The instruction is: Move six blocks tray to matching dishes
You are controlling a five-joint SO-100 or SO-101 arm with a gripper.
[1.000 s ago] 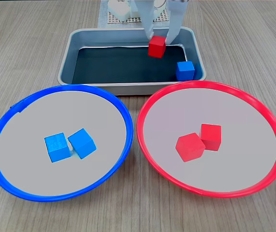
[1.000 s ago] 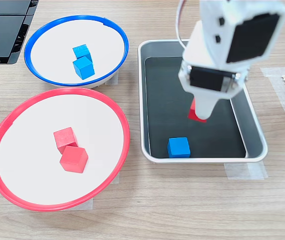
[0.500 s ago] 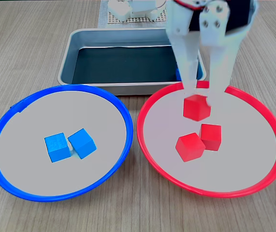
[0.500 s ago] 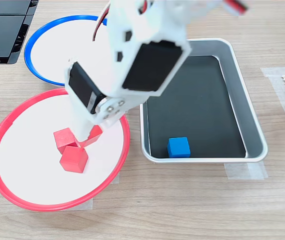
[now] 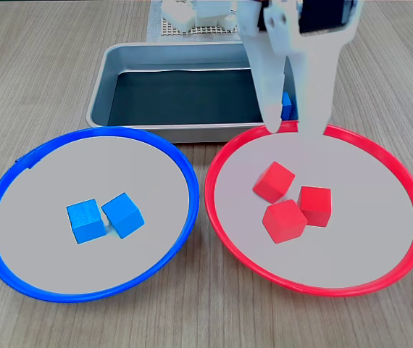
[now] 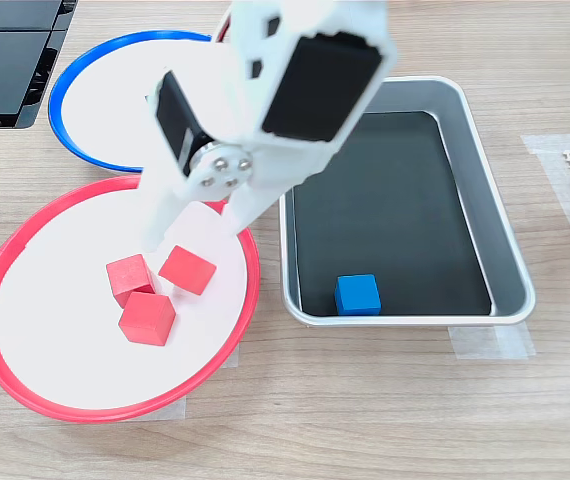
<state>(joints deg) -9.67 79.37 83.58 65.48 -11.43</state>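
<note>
The white two-finger gripper (image 5: 292, 129) hangs spread apart and empty above the far edge of the round red-rimmed dish (image 5: 380, 275), in a fixed view just over its 3 small red cubes (image 6: 187, 270). These lie close together on the pale centre. The round blue-rimmed dish (image 5: 3, 196) holds 2 bright blue cubes (image 5: 123, 214) side by side. 1 blue cube (image 6: 357, 294) sits in the rectangular silver-grey metal tray (image 6: 510, 270) on the wooden tabletop (image 6: 365, 410).
</note>
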